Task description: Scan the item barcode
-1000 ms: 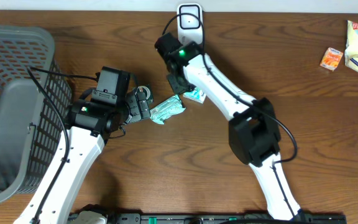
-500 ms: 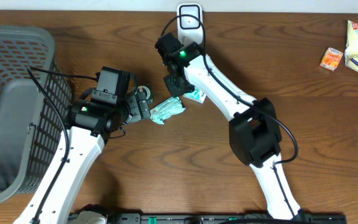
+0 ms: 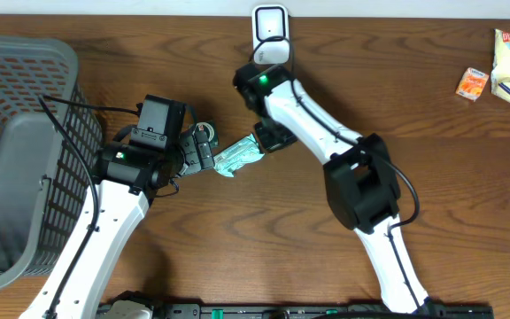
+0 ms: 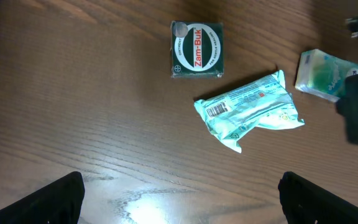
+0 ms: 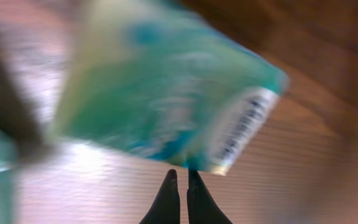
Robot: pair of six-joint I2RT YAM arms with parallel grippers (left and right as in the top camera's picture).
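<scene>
1. Biggest thing first: the grey basket (image 3: 60, 106) sits at the left edge of the table (image 3: 467, 195), well apart from the action.
2. The white scanner (image 3: 270, 27) stands at the far edge, centre stage, with nothing held up to it.
3. The left gripper (image 3: 204, 146) hovers just beside the goods, fingers spread as wide as they go and nothing between them.
4. The right gripper (image 5: 180, 193) is at the packet's other end, fingertips pressed together. I can see nothing pinched between them (its wrist view is badly blurred, so a thin edge of wrapper can't be ruled out).
5. The green packet (image 4: 250, 111) lies flat on the wood between the two grippers, near the middle of the table.
6. A Zam-Buk tin (image 4: 196, 50) lies flat, label up, just beside the packet but apart from it.
7. A small box (image 4: 324, 74) in pale green looks like the item to scan. It sits near the packet's far end, close to the right gripper.
8. Smallest of all is the packet's barcode (image 4: 216, 111), face up at the end nearer the left gripper.

My read is that we're in the pick-up step and no scan has begun. The next move calls for the right gripper to open around the small box and pinch it away from its barcode. It then has to lift the packet and turn the printed strip toward the scanner without covering it.
</scene>
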